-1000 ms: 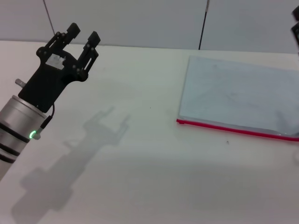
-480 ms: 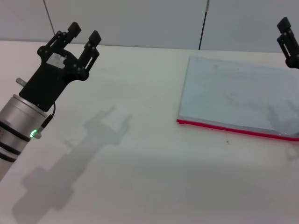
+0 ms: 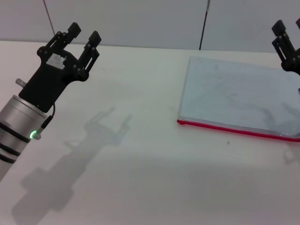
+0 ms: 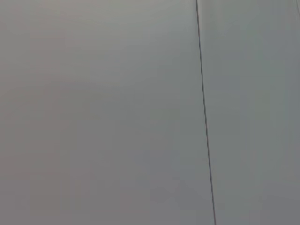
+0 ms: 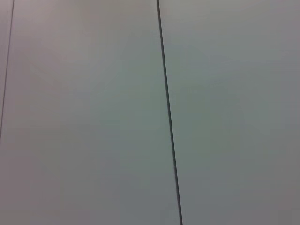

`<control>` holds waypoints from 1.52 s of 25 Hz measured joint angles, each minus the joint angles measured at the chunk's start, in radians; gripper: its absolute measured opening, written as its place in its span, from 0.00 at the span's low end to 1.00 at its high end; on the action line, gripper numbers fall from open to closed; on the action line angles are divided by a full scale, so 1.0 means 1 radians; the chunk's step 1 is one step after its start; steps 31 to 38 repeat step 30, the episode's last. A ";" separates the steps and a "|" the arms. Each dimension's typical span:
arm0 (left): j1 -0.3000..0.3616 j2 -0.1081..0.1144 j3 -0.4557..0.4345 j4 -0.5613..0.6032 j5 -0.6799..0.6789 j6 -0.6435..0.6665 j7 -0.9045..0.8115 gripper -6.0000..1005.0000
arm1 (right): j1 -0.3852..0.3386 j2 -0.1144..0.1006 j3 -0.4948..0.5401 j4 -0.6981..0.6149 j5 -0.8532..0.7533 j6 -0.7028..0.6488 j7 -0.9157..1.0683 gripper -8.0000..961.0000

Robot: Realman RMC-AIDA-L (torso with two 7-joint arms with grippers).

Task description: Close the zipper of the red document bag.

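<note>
The red document bag (image 3: 234, 93), a flat pale blue-grey pouch, lies on the white table at the right in the head view. Its zipper (image 3: 234, 130) is the thin red strip along the long edge nearest me; I cannot make out the slider. My right gripper (image 3: 288, 27) hangs open in the air at the frame's right edge, above the bag's far right corner and apart from it. My left gripper (image 3: 84, 32) is raised open over the table's far left, holding nothing. Both wrist views show only wall.
The white table (image 3: 140, 164) stretches bare between the left arm and the bag. A grey wall with a dark vertical seam (image 3: 204, 23) stands behind the table's far edge. The bag's right end runs out of the frame.
My right gripper has come in from the right edge and moved left, over the bag's far right corner. The left arm and the bag have not moved.
</note>
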 joint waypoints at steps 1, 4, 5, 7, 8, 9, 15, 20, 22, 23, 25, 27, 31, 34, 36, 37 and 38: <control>0.000 0.000 0.000 0.000 0.000 0.000 0.000 0.53 | 0.000 0.000 -0.001 0.000 0.000 0.002 0.000 0.64; 0.000 0.000 0.000 0.000 0.000 0.000 0.001 0.53 | 0.001 0.000 -0.001 0.001 0.000 0.006 0.000 0.64; 0.000 0.000 0.000 0.000 0.000 0.000 0.001 0.53 | 0.001 0.000 -0.001 0.002 0.000 0.006 0.000 0.64; 0.000 0.000 0.000 0.000 -0.001 0.000 0.001 0.53 | 0.001 0.000 -0.001 0.002 0.000 0.006 0.001 0.64; 0.000 0.000 0.000 0.000 -0.001 0.000 0.001 0.53 | 0.000 0.000 -0.001 0.002 0.000 0.005 0.001 0.64; -0.001 -0.001 0.000 0.000 -0.001 0.000 0.001 0.53 | 0.000 0.000 -0.001 0.002 0.000 0.004 0.001 0.64; -0.002 -0.001 0.000 0.000 0.001 0.000 0.001 0.53 | -0.002 0.000 -0.001 0.005 0.000 0.001 0.001 0.64; 0.000 -0.001 0.000 0.000 -0.001 0.000 0.002 0.53 | -0.005 0.000 -0.001 0.007 0.000 -0.003 0.001 0.64; 0.000 -0.001 0.000 0.000 -0.002 0.002 0.000 0.53 | -0.006 0.001 -0.004 0.007 0.000 -0.013 0.001 0.64; 0.001 -0.001 0.000 0.000 -0.002 0.005 0.000 0.53 | -0.008 0.001 -0.008 0.007 0.000 -0.022 0.001 0.64; 0.002 -0.001 0.000 0.000 -0.003 0.013 0.000 0.53 | -0.012 0.001 -0.016 0.008 0.000 -0.043 0.001 0.64; 0.002 -0.001 0.000 0.000 -0.004 0.019 -0.001 0.53 | -0.017 0.000 -0.022 0.008 0.000 -0.059 0.001 0.64; 0.003 0.000 0.000 0.000 -0.004 0.022 -0.003 0.53 | -0.019 0.000 -0.025 0.008 0.000 -0.064 0.002 0.64; 0.003 0.000 0.000 0.000 -0.004 0.022 -0.003 0.53 | -0.019 0.000 -0.025 0.008 0.000 -0.064 0.002 0.64; 0.003 0.000 0.000 0.000 -0.004 0.022 -0.003 0.53 | -0.019 0.000 -0.025 0.008 0.000 -0.064 0.002 0.64; 0.003 0.000 0.000 0.000 -0.004 0.022 -0.003 0.53 | -0.019 0.000 -0.025 0.008 0.000 -0.064 0.002 0.64; 0.003 0.000 0.000 0.000 -0.004 0.022 -0.003 0.53 | -0.019 0.000 -0.025 0.008 0.000 -0.064 0.002 0.64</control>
